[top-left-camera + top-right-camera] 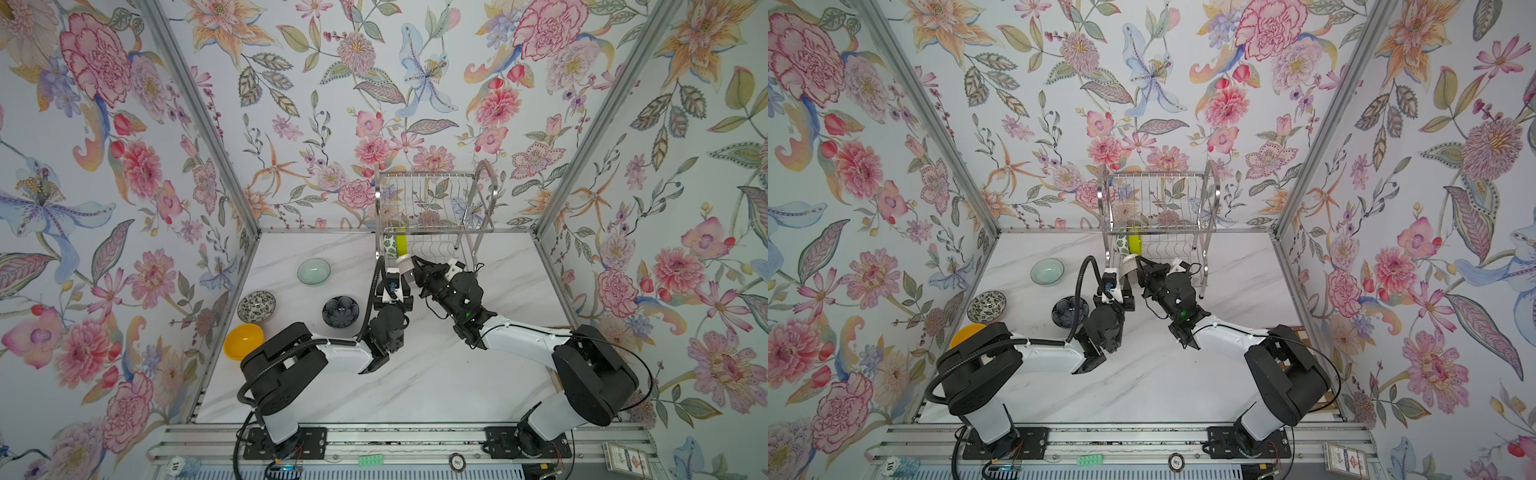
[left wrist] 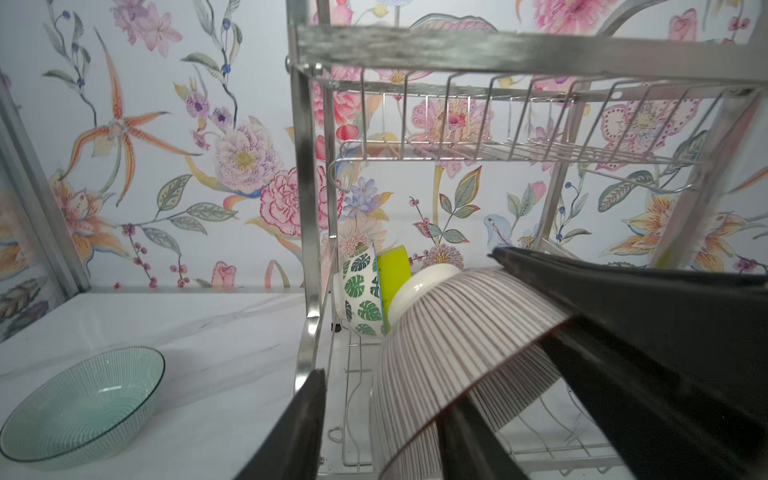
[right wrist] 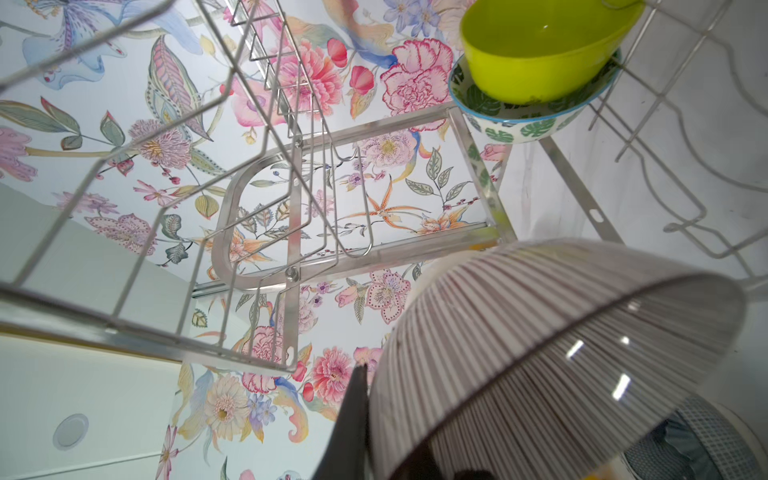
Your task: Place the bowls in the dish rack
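Observation:
The pink striped bowl (image 1: 404, 262) (image 1: 1128, 262) (image 2: 457, 332) (image 3: 540, 332) hangs tilted at the front of the dish rack (image 1: 432, 199) (image 1: 1158, 195) (image 2: 457, 45), by its lower tier. My right gripper (image 1: 417, 266) (image 3: 390, 415) is shut on its rim. My left gripper (image 1: 401, 275) (image 2: 386, 392) is open, one finger inside the bowl and the other apart from its wall. A green-leaf bowl (image 1: 389, 246) (image 2: 359, 299) and a lime green bowl (image 1: 400, 245) (image 3: 540, 54) stand on edge in the lower tier. On the table left lie celadon (image 1: 313, 272), speckled (image 1: 256, 306), navy (image 1: 340, 311) and orange-yellow (image 1: 243, 340) bowls.
The rack's upper tier (image 2: 519, 124) hangs low over the held bowl. Floral walls close in the table on three sides. A wooden board (image 1: 1325, 399) lies at the right edge, mostly behind my right arm. A card box (image 1: 623, 457) sits on the front rail.

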{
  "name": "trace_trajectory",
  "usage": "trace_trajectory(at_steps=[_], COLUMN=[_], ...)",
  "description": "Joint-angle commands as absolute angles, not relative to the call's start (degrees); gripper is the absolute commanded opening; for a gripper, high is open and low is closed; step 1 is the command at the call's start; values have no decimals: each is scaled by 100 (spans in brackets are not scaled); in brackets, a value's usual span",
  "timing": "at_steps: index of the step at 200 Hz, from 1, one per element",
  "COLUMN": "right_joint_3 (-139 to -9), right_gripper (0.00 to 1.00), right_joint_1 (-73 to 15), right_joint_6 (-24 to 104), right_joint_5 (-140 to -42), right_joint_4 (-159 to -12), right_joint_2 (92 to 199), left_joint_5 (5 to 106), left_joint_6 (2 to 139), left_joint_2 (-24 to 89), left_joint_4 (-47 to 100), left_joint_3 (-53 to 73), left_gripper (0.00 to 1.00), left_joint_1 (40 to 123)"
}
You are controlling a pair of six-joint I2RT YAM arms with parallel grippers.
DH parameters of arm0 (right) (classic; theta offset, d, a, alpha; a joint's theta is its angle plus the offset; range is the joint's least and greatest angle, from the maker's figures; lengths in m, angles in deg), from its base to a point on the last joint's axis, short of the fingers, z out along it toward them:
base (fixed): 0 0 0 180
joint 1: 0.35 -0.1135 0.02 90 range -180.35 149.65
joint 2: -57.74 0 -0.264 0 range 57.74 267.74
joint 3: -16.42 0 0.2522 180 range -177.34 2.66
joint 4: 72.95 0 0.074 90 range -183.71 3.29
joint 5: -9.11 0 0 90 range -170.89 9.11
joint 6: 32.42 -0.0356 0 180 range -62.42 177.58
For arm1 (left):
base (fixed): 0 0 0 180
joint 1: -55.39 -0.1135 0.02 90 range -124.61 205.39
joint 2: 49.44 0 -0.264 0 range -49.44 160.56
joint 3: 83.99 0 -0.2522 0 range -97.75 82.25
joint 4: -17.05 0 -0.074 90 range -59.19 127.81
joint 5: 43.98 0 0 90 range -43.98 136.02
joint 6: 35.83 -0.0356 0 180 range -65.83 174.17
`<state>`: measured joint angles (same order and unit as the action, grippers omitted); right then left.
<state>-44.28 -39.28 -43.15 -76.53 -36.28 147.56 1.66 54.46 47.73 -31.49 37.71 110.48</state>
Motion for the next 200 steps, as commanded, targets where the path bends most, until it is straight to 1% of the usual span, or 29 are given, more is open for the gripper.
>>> trace_trajectory(at_steps=[1,19,37,58,73,83,88,108,133,156,179,200], right_joint_3=[-4543,-4470,-4490,-4318,-4109,-4094,-4088,-4037,-3978,-4025,-4115,-4260], right_gripper=[0,0,0,0,0,0,0,0,0,0,0,0], right_joint_1=[-3926,-3856,-3635,-3397,-3258,-3216,-3011,-2763,-2518,-2355,-2237,-2219], right_joint_6=[-3600,-3062,-2421,-1820,-1243,-926,-738,-342,280,775,970,1013], right_joint_5=[-7649,-7717,-8084,-8358,-8538,-8818,-8992,-9503,-10046,-10295,-10617,-10741], right_joint_4=[-3215,-3135,-3078,-2756,-2286,-2206,-2149,-1953,-1673,-1586,-1183,-999], right_joint_2=[14675,14591,14545,14476,14422,14422,14425,14506,14598,14762,15078,15392], left_joint_5=[526,738,902,1142,1223,1250,1240,1210,1142,1122,1194,1200], left_joint_6=[6209,6371,6427,6429,6308,6162,6091,5745,5166,4642,4096,3714], left_joint_2=[4194,3768,3481,3191,3091,3068,3072,3169,3456,3785,4238,4381], left_joint_4=[-2169,-1809,-1594,-1152,-723,-480,-364,84,271,408,506,515], left_joint_3=[3964,4150,4356,4378,4257,4138,4071,3731,3361,2943,2570,2475], left_gripper=[62,73,84,91,99,99,99,99,99,99,99,99], left_joint_1=[11037,11006,10980,10946,10920,10897,10881,10808,10760,10736,10718,10716])
